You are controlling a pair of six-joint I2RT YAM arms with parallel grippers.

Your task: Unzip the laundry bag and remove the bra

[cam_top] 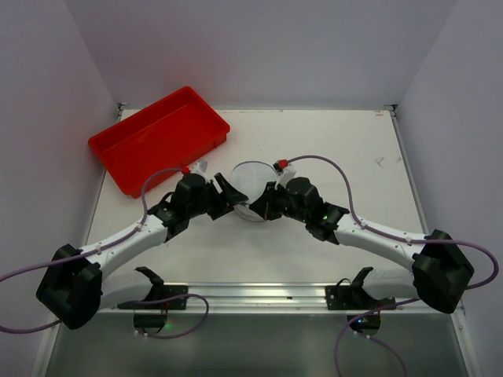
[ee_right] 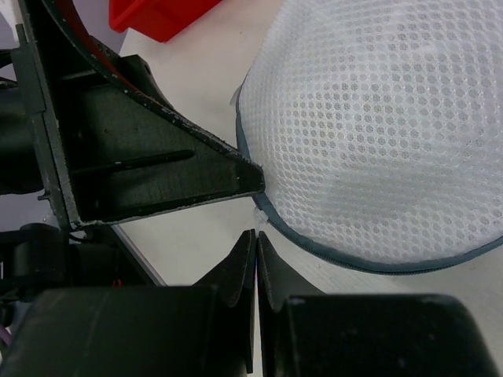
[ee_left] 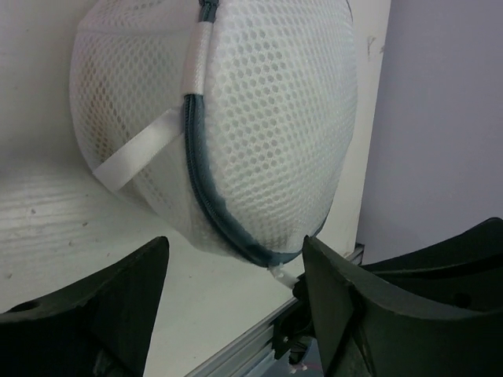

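Observation:
The round white mesh laundry bag (cam_top: 253, 182) with dark blue-grey zip trim lies mid-table between my two grippers. In the left wrist view the bag (ee_left: 259, 118) takes up the upper middle. My left gripper (ee_left: 236, 243) is open, its fingers spread either side of the bag's near edge. It sits at the bag's left in the top view (cam_top: 233, 196). My right gripper (ee_right: 257, 234) is shut, its tips pinching the small white zip pull (ee_right: 256, 217) at the bag's trim. It is at the bag's lower right in the top view (cam_top: 262, 206). The bra is hidden inside the mesh.
A red rectangular tray (cam_top: 157, 137) stands at the back left, overhanging the table's left edge. White walls close in the back and sides. A metal rail (cam_top: 259, 297) runs along the near edge between the arm bases.

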